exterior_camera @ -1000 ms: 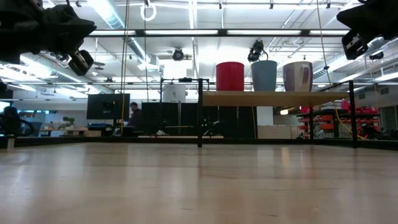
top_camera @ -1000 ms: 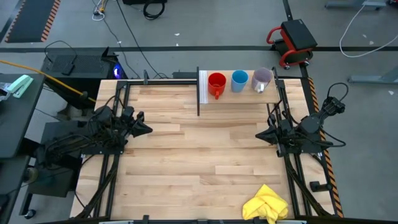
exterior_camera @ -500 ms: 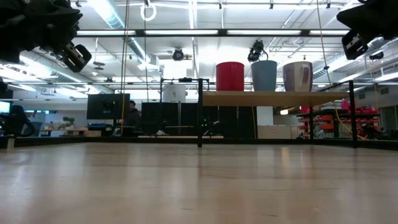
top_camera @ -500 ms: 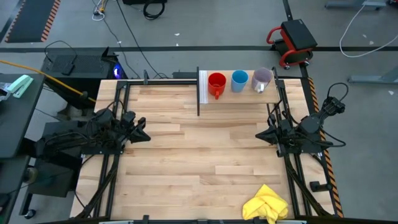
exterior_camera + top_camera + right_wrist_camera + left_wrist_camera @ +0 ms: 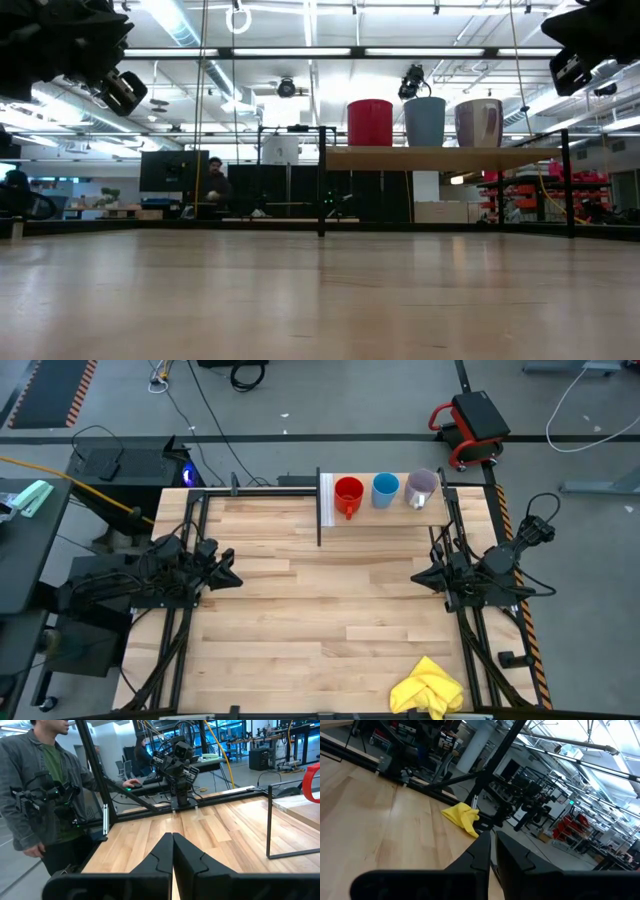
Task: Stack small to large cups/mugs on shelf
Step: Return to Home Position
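**Hovering over the table: 2 closed grippers, 3 cups on the shelf**

The left gripper (image 5: 234,572) sits at the left-centre of the high view, its 2 jaws pressed together with nothing between them. The right gripper (image 5: 416,577) sits at the right-centre, its jaws likewise closed and empty. The 2 tips face each other across the table (image 5: 300,620), well apart.

All 3 cups stand upright on the shelf (image 5: 385,516) at the upper centre-right of the frame. They form 1 row running left to right: red mug (image 5: 348,493), light-blue cup (image 5: 385,489), purple-grey cup (image 5: 421,485). The row lies up-frame from both grippers, and the right arm is the nearer. Neither gripper touches a cup, so the placing looks finished. The only move left appears to be folding the arms away, clear of the shelf.

1 yellow cloth (image 5: 428,688) lies at the lower right. 1 person (image 5: 45,785) stands beyond the table edge in the right wrist view.
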Available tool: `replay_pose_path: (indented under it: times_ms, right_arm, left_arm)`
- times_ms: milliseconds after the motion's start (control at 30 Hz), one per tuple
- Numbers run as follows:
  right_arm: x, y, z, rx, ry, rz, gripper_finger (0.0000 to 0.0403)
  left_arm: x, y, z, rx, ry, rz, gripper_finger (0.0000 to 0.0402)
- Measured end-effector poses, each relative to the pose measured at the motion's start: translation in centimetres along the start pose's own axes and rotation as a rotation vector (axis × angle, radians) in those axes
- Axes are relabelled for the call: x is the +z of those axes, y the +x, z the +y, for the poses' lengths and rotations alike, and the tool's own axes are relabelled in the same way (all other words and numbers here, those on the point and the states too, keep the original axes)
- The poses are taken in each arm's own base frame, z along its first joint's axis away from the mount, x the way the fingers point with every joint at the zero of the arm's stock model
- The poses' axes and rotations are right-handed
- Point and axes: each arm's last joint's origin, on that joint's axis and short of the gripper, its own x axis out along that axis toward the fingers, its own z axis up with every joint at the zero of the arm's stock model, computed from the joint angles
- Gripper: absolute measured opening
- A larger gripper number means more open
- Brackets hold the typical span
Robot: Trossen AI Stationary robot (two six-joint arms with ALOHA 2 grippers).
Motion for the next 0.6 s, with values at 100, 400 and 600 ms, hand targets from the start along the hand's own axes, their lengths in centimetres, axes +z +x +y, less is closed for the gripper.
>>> replay_pose_path:
  times_ms: [100,400,600]
  right_arm:
    - [0.00,0.00,0.00,0.000,0.000,0.000,0.0011]
    - [0.00,0.00,0.00,0.000,0.000,0.000,0.0011]
    - [0.00,0.00,0.00,0.000,0.000,0.000,0.0011]
  left_arm:
    - [0.00,0.00,0.00,0.000,0.000,0.000,0.0033]
    - [0.00,0.00,0.00,0.000,0.000,0.000,0.0027]
    - [0.00,0.00,0.00,0.000,0.000,0.000,0.0035]
